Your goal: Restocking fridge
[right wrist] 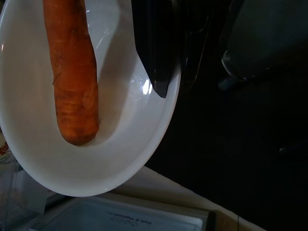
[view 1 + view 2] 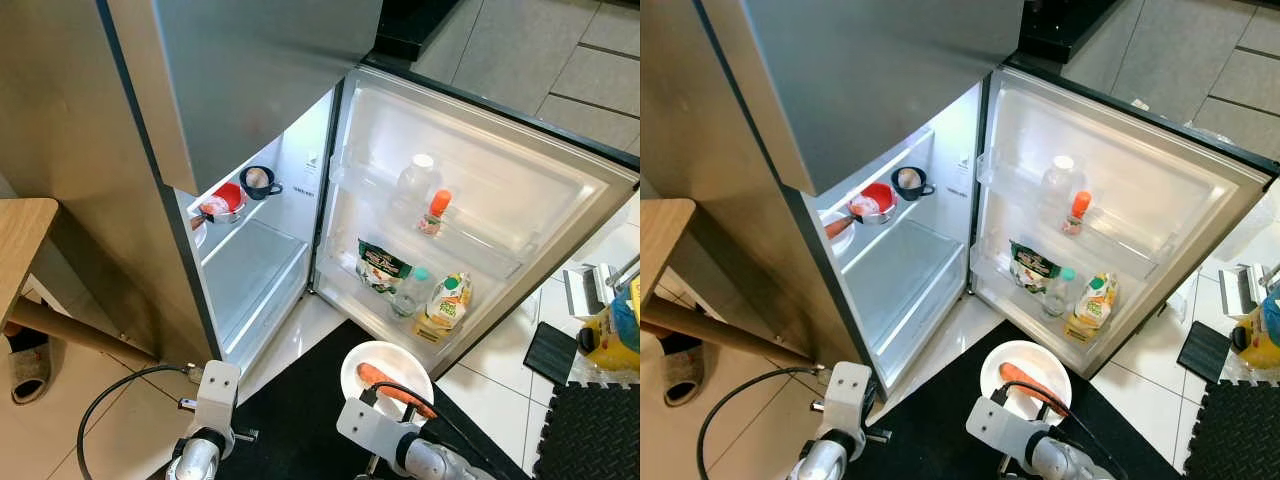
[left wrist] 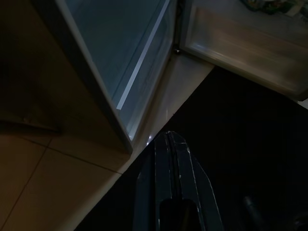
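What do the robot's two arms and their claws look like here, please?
Both arms are silver, jointed tubes, each ending in a white boxy wrist block. A black cable loops from the left arm over the floor; thinner black cables run along the right arm. The left claw has long, flat black fingers; a right finger is black too, tapering to a point.

Carrot (image 1: 72,72): I see it orange, whole, lying flat on the plate.
Plate (image 2: 400,362): white, round, held level before the fridge.
Fridge (image 2: 260,270): door wide open, interior lit.
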Robot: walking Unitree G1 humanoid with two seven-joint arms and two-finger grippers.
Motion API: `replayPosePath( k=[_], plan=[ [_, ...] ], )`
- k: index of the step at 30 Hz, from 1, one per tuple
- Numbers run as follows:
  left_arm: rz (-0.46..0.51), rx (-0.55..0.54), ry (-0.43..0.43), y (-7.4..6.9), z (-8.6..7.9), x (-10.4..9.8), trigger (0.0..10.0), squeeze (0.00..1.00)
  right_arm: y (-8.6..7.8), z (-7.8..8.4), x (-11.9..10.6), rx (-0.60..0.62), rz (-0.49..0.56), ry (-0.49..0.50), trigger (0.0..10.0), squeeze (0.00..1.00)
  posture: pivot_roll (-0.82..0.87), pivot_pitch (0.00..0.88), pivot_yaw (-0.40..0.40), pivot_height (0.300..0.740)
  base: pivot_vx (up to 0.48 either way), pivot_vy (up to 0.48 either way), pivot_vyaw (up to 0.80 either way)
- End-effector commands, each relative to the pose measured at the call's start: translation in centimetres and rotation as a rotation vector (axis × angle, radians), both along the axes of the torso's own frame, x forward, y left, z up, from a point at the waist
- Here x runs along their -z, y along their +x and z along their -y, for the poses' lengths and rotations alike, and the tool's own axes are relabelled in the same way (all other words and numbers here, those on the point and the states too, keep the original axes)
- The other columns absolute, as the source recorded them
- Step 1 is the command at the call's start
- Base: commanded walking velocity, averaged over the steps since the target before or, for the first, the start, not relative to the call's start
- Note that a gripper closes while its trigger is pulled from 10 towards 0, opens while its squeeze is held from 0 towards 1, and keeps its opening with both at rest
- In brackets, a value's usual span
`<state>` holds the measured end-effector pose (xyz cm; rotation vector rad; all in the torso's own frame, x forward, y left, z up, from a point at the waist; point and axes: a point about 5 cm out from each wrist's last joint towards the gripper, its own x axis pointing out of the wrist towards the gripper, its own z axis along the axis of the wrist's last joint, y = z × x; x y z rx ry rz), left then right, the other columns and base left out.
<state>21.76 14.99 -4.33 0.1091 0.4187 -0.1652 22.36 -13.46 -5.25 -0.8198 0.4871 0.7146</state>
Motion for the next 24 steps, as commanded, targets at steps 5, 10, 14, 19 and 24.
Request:
replayPosePath(
  k=[5, 10, 14, 19, 24],
  plan=[
    [-0.030, -0.016, 0.012, -0.87, -0.16, 0.62, 10.0, 0.00, -0.21, 0.03, 0.20, -0.017, -0.023, -0.014, 10.0, 0.00, -0.11, 0.104, -0.047, 0.740, 0.000, 0.000, 0.00],
    [-0.057, -0.033, 0.032, -1.22, -0.47, 0.98, 10.0, 0.00, -0.38, 0.19, 0.35, -0.016, -0.035, -0.022, 10.0, 0.00, -0.10, 0.099, -0.049, 0.740, 0.000, 0.000, 0.00],
    [-0.059, -0.038, 0.039, -1.41, -0.54, 1.07, 10.0, 0.00, -0.63, 0.52, 0.60, 0.003, -0.043, -0.041, 10.0, 0.00, -0.10, 0.097, -0.049, 0.740, 0.000, 0.000, 0.80],
    [-0.054, -0.036, 0.044, -1.41, -0.48, 1.05, 10.0, 0.00, -0.74, 0.67, 0.68, 0.005, -0.045, -0.048, 10.0, 0.00, -0.10, 0.095, -0.046, 0.740, 0.000, 0.000, 0.80],
    [-0.052, -0.034, 0.046, -1.33, -0.42, 1.01, 10.0, 0.00, -0.79, 0.79, 0.72, 0.009, -0.045, -0.052, 10.0, 0.00, -0.11, 0.096, -0.043, 0.740, 0.000, 0.000, 0.80]
  ],
)
